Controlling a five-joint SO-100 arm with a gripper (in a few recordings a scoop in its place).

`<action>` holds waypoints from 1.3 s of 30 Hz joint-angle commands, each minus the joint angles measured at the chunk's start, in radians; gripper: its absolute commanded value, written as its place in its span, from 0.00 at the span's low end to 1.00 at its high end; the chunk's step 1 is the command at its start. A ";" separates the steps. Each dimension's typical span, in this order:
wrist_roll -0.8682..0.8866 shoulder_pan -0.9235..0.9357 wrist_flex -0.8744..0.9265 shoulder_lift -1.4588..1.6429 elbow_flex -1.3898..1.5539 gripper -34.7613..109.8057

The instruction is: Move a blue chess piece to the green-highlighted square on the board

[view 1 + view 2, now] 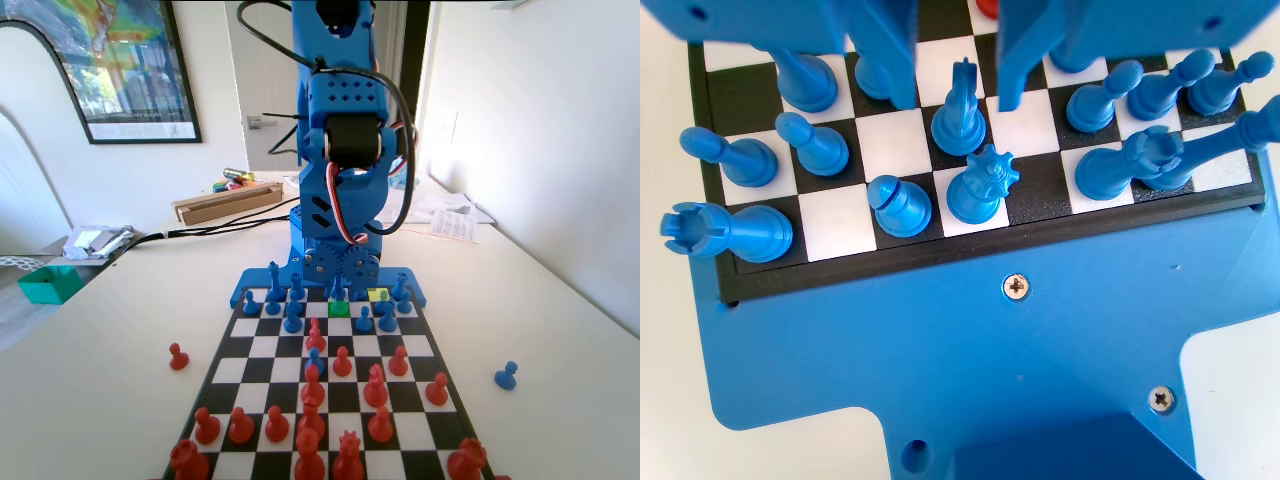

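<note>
The gripper (955,70) is hanging with jaws apart around the blue chess piece (959,118) on the board's (890,262) near rows at twelve o'clock in the wrist view, releasing it on the green-highlighted square (339,309).

A framed poster (125,65) hangs on the far wall. On the table (100,340) lie a cardboard box (228,202), papers (452,220) and a green tray (50,284). A red pawn (178,356) stands beside the chequered squares.
</note>
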 commanded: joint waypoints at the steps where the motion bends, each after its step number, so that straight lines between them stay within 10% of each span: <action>1: -0.014 0.008 0.011 0.023 -0.021 0.35; 39: -0.262 -0.055 0.882 0.713 -0.680 0.31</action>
